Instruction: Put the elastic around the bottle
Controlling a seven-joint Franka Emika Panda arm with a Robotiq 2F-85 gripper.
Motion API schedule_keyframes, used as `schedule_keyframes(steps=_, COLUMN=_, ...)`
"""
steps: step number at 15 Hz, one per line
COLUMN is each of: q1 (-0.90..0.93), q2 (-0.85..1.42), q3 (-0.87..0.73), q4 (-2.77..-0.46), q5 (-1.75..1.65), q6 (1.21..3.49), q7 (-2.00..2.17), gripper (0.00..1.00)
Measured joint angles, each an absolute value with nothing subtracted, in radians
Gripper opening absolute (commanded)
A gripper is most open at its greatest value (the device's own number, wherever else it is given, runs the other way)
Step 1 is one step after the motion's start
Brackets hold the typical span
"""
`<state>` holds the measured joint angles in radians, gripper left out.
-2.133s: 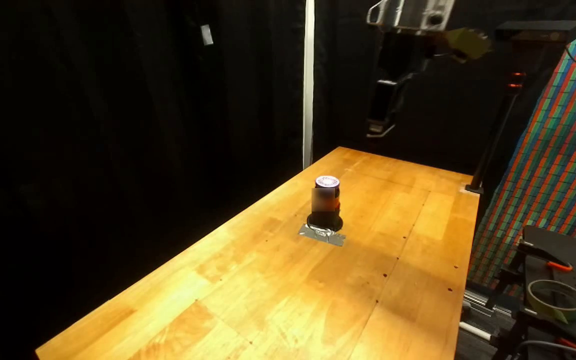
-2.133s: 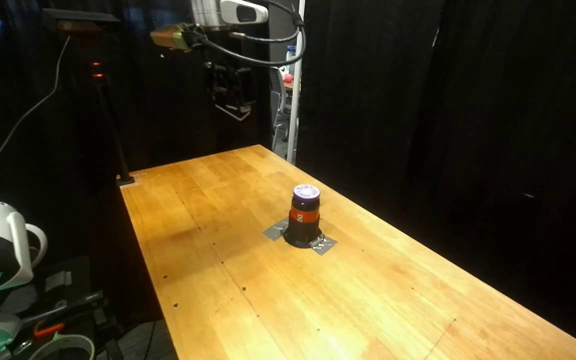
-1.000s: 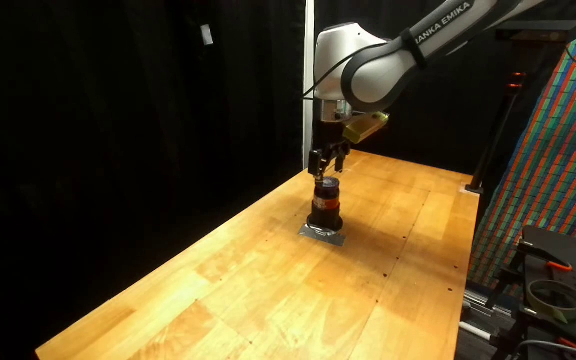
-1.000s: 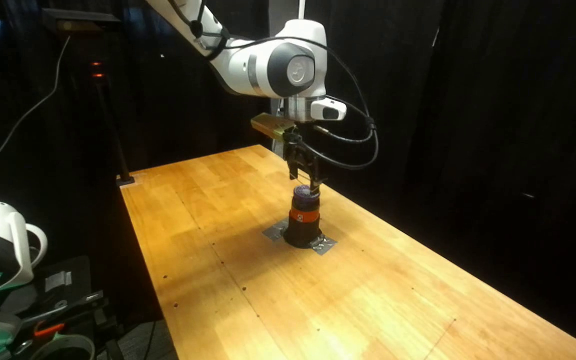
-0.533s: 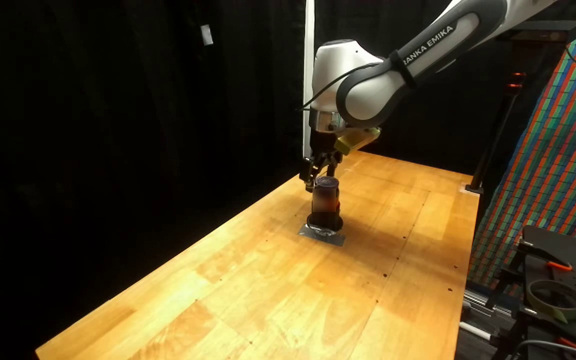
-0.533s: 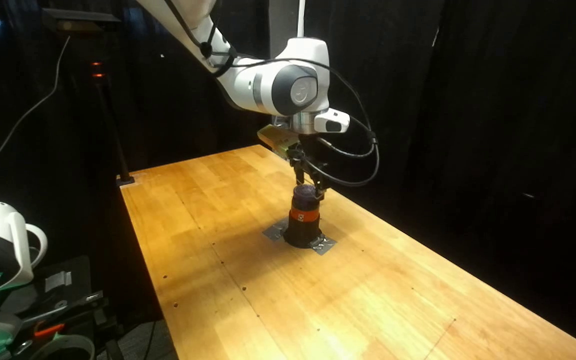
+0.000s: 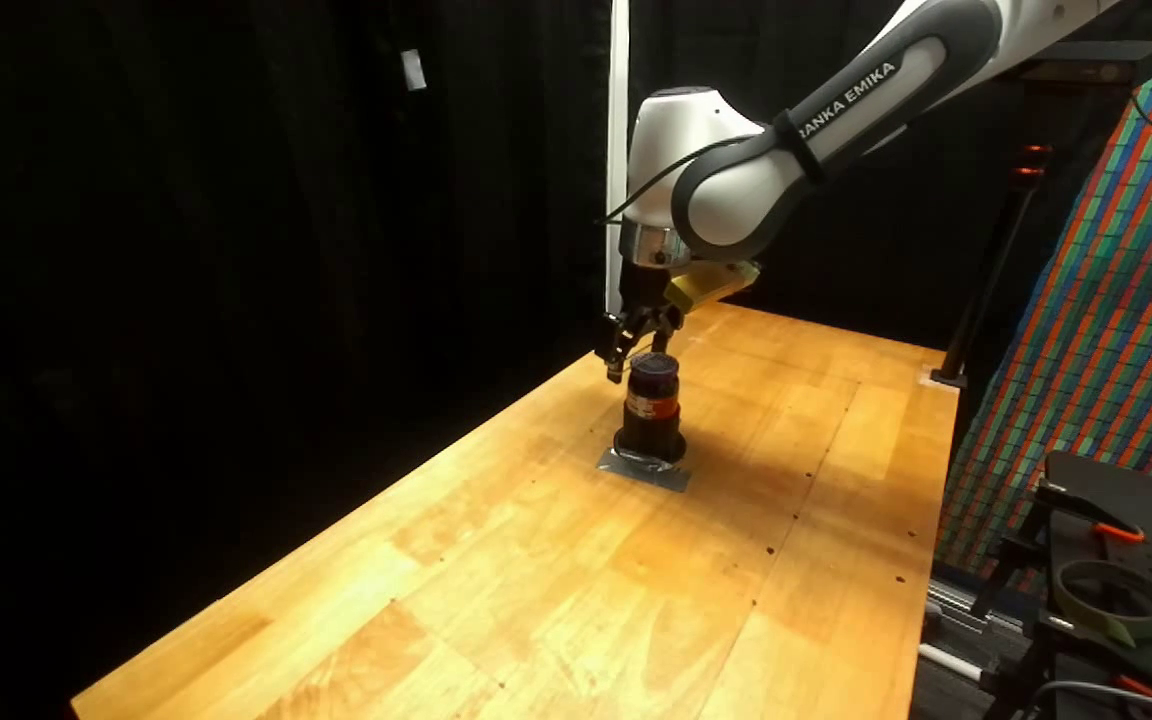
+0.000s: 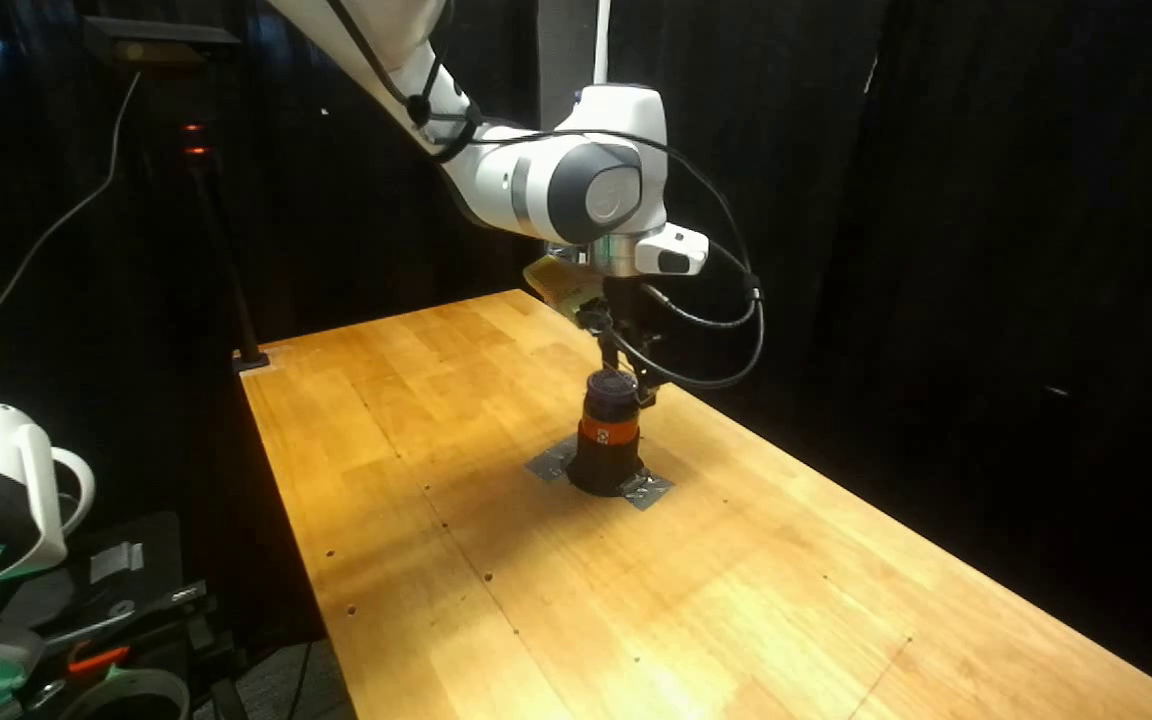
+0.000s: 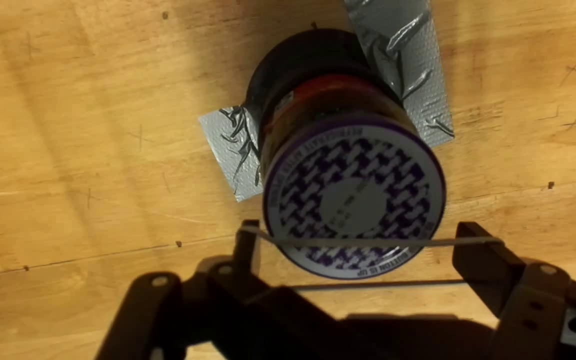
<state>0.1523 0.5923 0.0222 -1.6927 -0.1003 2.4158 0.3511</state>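
"Over at the left of the wrist view lies silver tape (image 9: 230,155), and below it in frame, one finger (image 9: 247,250) of the gripper (image 9: 363,232), its base drowned in shadow!"

"And those fingers stand wide apart, the elastic (image 9: 358,242) strung from tip to tip!"

"Mid-frame, the bottle (image 9: 353,175)! Its cap (image 9: 354,205) faces us and covers much of the reddish body; the print at the centre is too faint to read."

"And the elastic crosses the cap's lower part, as we see it. Touching, or just above? Can't tell!"

"Lower, a darker line (image 9: 383,285) runs between the fingers, its left end lost behind black linkage (image 9: 293,305). Second strand? Can't be sure."

"Far right, the other finger (image 9: 488,270), its own linkage cut off by the frame."

"Now an exterior view, left edge: a white-and-green object (image 8: 41,500), chopped by the border, hard to name."

"Moving right, a dark stand (image 8: 226,265), barely readable against a black backdrop (image 8: 336,200), and next the white arm (image 8: 496,180), its upper end cut off by the top border."

"Then the bottle, upright on the wooden table (image 8: 716,600), its lower part hidden in a black holder (image 8: 604,475)!"

"And just above and right of the cap, the gripper, dark on dark and mostly swallowed up; whether it touches the cap, can't tell."
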Motion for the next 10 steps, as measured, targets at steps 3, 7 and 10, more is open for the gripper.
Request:
schedule_keyframes(steps=3, q1=0.143, q2=0.594, q3=0.028, q4=-1.695, q5=-0.040, q6=2.394, q7=0.323, gripper=1.00)
schedule_keyframes(steps=7, q1=0.109, q2=0.583, q3=0.055, q4=-1.695, q5=0.045, q6=2.322, q7=0.226, gripper=1.00)
schedule_keyframes(steps=10, q1=0.094, q2=0.563, q3=0.063, q4=-1.706, q5=0.072, q6=2.254, q7=0.193, gripper=1.00)
